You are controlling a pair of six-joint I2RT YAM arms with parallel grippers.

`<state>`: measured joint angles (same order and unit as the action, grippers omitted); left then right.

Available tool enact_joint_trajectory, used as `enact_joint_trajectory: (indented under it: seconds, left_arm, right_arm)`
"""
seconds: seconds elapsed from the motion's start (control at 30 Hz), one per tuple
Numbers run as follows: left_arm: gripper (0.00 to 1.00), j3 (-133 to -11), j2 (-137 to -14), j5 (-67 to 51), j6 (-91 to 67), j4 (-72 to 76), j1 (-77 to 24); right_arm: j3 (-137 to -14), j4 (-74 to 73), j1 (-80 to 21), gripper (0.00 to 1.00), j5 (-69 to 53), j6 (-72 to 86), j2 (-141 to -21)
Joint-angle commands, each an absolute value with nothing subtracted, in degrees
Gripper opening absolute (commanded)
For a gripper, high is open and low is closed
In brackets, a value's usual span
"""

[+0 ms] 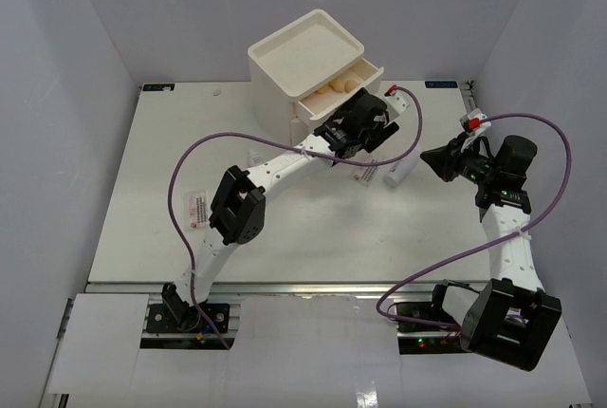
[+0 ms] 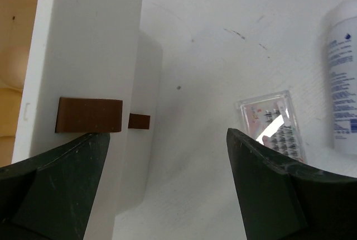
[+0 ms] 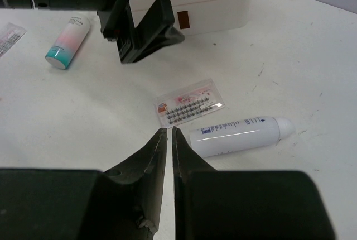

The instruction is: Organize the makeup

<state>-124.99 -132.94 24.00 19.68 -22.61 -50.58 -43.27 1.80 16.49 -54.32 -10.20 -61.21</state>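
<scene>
Left pincer (image 2: 167, 135), jaws apart, drawer handle (image 2: 88, 115) at its 9 o'clock; its finger hides a corner of the packet (image 2: 270, 118). White bottle (image 2: 341, 78) cut off at 3 o'clock. Right pincer (image 3: 166, 132) pressed together.

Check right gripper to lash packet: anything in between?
The white bottle. The right gripper sits just short of the lash packet, the white bottle lies between them, the left gripper beyond it.

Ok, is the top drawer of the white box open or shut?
Open: the top drawer is pulled out of the white box, with tan sponges showing inside.
</scene>
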Motion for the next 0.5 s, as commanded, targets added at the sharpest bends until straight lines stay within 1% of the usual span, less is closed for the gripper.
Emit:
enact_joint_trajectory:
  seconds: [0.0, 0.37, 0.47]
  left_arm:
    - [0.98, -127.1, -129.9, 28.3, 20.3, -19.6, -45.6]
    - [0.98, -128.3, -130.0, 26.9, 18.3, -19.2, -41.0]
    - [0.98, -126.9, -127.9, 23.4, 16.7, -19.8, -41.0]
  right_arm:
    - [-43.2, 4.0, 16.7, 0.15, -55.8, -9.8, -61.5]
    - [-43.2, 4.0, 16.7, 0.15, -56.0, -9.8, -62.1]
    - [-43.1, 3.9, 16.7, 0.15, -56.2, -10.1, -62.4]
